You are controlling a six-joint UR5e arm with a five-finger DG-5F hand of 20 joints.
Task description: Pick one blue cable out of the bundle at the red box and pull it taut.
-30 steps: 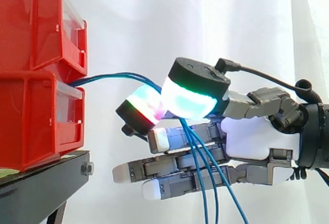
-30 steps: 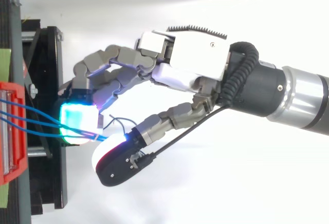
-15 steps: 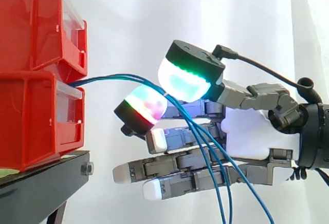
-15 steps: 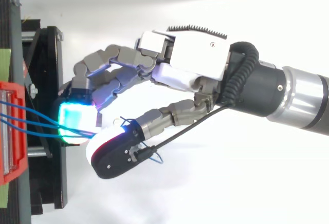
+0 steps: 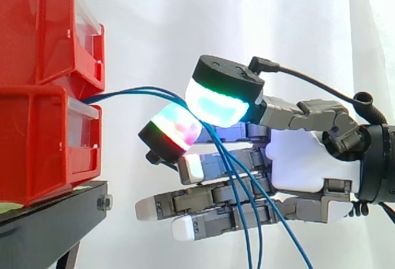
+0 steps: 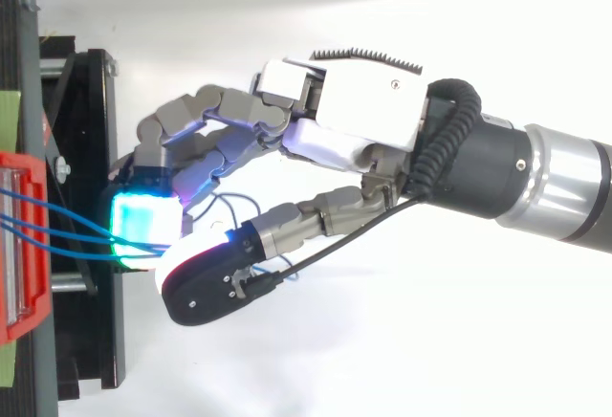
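Several thin blue cables (image 5: pixel 142 90) leave the gap between the two stacked red bins (image 5: pixel 37 139), arch to the right and hang down past the hand (image 5: pixel 308 164). They run between the thumb's green-cyan pad (image 5: pixel 217 101) and a curled finger's red-green pad (image 5: pixel 174 130), which close on them. The other fingers point straight left, below the cables. From above, the cables (image 6: pixel 67 235) stretch from the red bin (image 6: pixel 19 245) to the cyan pad (image 6: pixel 143 226), with the thumb (image 6: pixel 206 283) pressed beside it. The cables still sag.
The bins rest on a black stand (image 5: pixel 49 219), whose frame (image 6: pixel 91 340) lies just left of the fingertips. A white curtain hangs behind. The arm (image 6: pixel 535 173) enters from the right.
The thumb has shifted slightly down and left against the finger pad. The hanging cable strands have swung back away from the palm.
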